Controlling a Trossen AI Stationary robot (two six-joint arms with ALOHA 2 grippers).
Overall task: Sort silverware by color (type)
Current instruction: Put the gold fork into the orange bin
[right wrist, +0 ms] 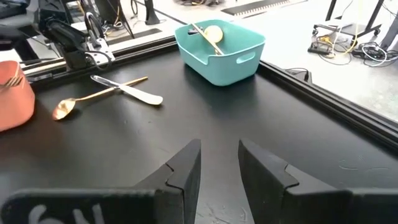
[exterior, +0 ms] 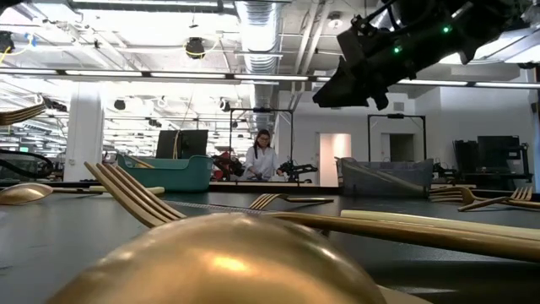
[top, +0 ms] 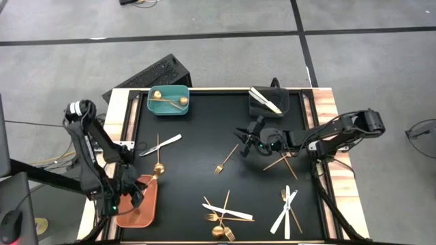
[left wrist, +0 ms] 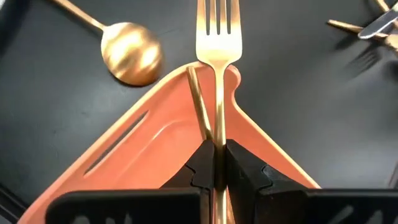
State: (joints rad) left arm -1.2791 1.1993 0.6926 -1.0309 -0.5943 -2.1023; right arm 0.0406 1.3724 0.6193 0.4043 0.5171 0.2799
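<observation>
- High view: left pincer sits over the salmon bin at the bench's front-left corner, likely to drop a gold fork there. Right pincer hovers mid-bench, near a loose gold fork. Teal bin holds gold spoons; dark bin holds a white knife. So bins split by type. More silverware lies scattered along the front edge.
- Low view: gold spoon bowl and fork tines fill the foreground, shiny; one arm overhead. A person sits far behind.
- Left wrist view: pincer clenched on a slim gold fork's handle, tines pointing out past the salmon bin's corner; another gold piece already inside.
- Right wrist view: fingers released, gap empty, above bare bench; crossed spoon and white knife well ahead.
</observation>
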